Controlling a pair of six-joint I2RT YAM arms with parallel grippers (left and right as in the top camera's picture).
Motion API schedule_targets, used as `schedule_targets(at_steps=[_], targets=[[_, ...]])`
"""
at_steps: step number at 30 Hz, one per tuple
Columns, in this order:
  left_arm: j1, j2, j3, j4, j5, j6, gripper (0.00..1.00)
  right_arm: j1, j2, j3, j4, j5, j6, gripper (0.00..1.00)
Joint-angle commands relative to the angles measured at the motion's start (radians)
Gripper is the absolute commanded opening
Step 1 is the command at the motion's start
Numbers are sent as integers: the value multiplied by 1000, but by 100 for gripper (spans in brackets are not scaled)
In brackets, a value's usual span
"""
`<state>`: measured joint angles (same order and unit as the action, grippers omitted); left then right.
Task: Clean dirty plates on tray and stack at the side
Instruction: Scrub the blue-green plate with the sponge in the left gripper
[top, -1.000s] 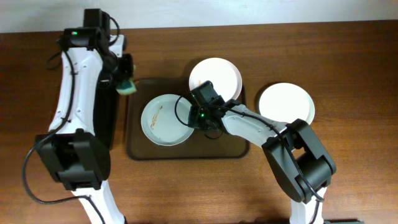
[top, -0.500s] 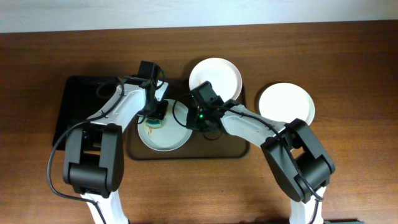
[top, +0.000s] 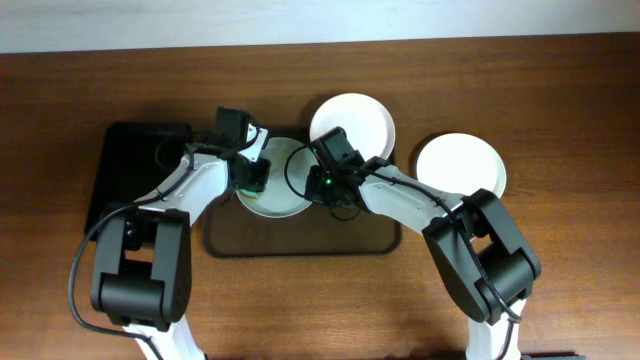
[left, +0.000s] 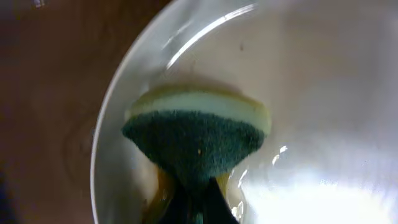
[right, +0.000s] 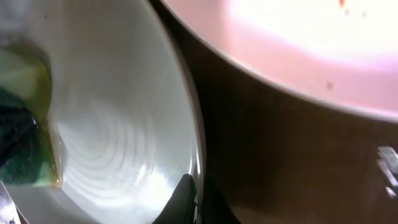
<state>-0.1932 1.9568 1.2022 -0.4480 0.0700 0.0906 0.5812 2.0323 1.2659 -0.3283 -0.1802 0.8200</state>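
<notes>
A pale blue-green plate is held over the far left part of the dark brown tray. My right gripper is shut on its right rim. My left gripper is shut on a green and yellow sponge that presses on the plate's inside. A white plate sits at the tray's far right edge; it also shows in the right wrist view. Another white plate lies on the table to the right of the tray.
A glossy black tray lies at the left on the wooden table. Both arms cross over the brown tray's far half.
The left arm swung from the black tray to the plate with the sponge. The plate shifted toward the tray's far edge.
</notes>
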Motion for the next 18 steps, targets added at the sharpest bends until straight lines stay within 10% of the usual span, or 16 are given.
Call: schedule_targets(at_steps=[1, 11, 14, 18], targets=[[0, 103, -67, 113, 20, 16, 1, 13, 9, 8, -8, -38, -33, 4], [-2, 38, 46, 228, 44, 20, 1, 42, 30, 8, 8, -108, -25, 4], [-2, 31, 47, 64, 333, 130, 1, 40, 30, 8, 8, -108, -26, 4], [5, 21, 132, -150, 356, 162, 1, 40, 30, 8, 8, -108, -26, 4]])
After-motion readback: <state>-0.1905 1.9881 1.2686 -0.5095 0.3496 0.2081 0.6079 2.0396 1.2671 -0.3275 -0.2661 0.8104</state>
